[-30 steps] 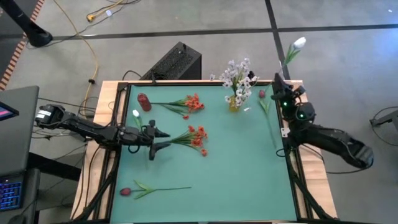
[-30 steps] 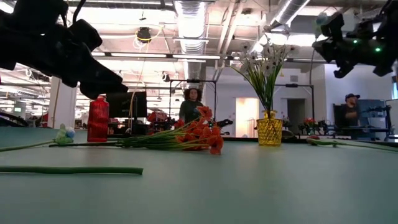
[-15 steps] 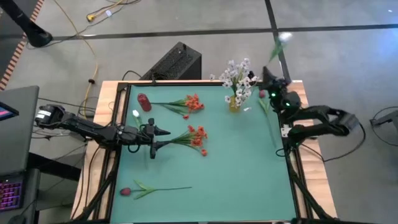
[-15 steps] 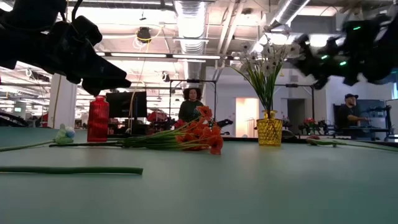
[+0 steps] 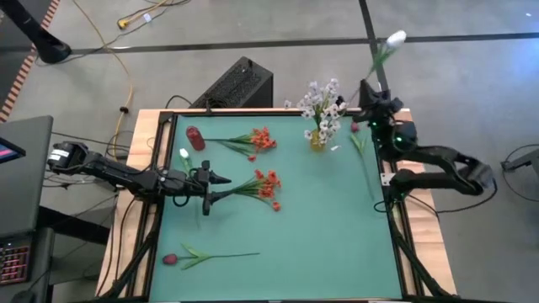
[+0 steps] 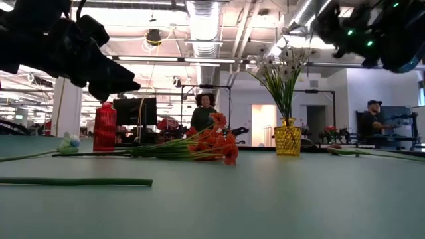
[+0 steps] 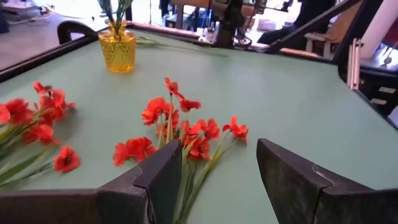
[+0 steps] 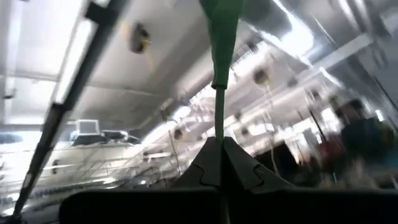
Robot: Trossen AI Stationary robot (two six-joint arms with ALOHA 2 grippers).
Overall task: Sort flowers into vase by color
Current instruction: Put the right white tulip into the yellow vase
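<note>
White bud flower [image 5: 393,39] is pinched by its green stem in my right end effector [image 5: 373,91], fingers closed, lifted beside the yellow vase [image 5: 317,139] of white sprays. My left end effector [image 7: 214,171] hangs half open around the stems of a red-orange cluster [image 5: 268,186] lying on the green tabletop [image 5: 320,227].

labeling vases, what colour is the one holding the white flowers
Yellow, see-through glass vase; it shows best in the left wrist view.
</note>
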